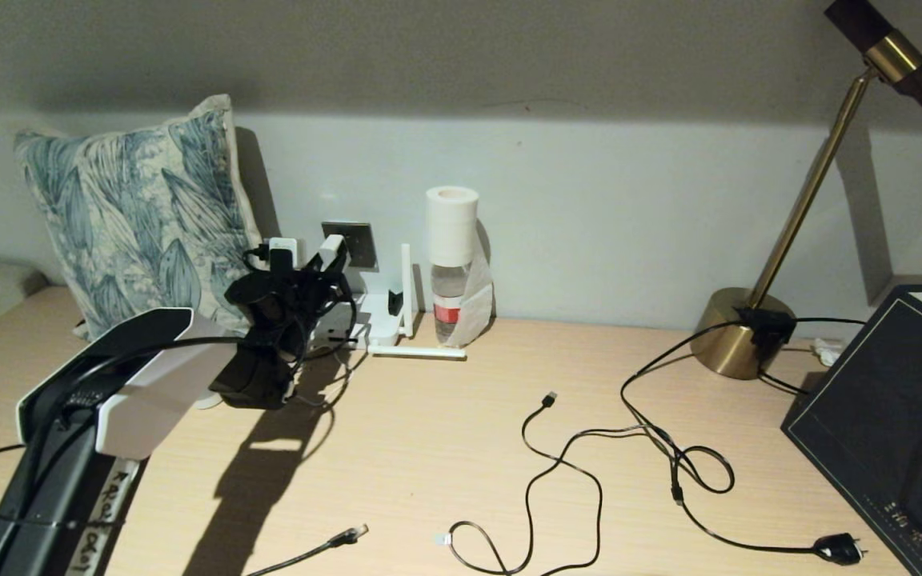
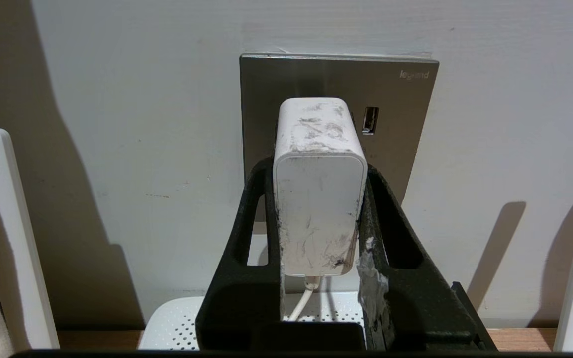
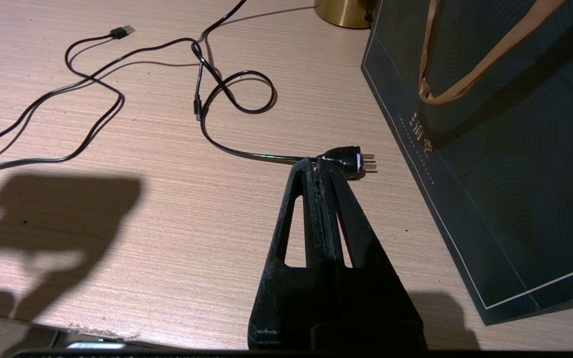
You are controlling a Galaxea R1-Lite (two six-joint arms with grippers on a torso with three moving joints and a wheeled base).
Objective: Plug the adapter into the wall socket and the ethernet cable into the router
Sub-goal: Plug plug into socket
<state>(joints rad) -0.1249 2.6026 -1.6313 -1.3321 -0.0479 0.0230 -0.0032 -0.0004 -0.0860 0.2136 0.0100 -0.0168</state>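
The left wrist view shows what the head view hides behind the arm: the scuffed white cube-shaped adapter [image 2: 319, 199] sits between the two black fingers [image 2: 246, 233] of the left gripper [image 2: 319, 171], its far end against the brushed grey metal wall socket [image 2: 406, 124], with its thin white cord [image 2: 304, 301] hanging from its underside. The fingers are parted only as far as the adapter's width and press on both of its sides (whether the pins are fully seated cannot be told). Below it lies the perforated top of the flat white router [image 2: 177, 323], with a slim white antenna [image 2: 8, 233] standing up to one side.

In the head view the left gripper [image 1: 325, 268] is raised at the wall beside a leaf-patterned blue cushion [image 1: 133, 216], the router [image 1: 381, 320] on the pale wooden desk [image 1: 429, 448] under it. The thick black ethernet cable with its clear clip plug [image 1: 349, 534] lies at the near edge of the desk, well apart from both the gripper and the router.

The right wrist view alone shows the right gripper [image 3: 322, 169], fingers closed together with nothing between them, above the desk just beside a small black pronged plug [image 3: 348, 160] and a dark blue paper bag [image 3: 505, 149]
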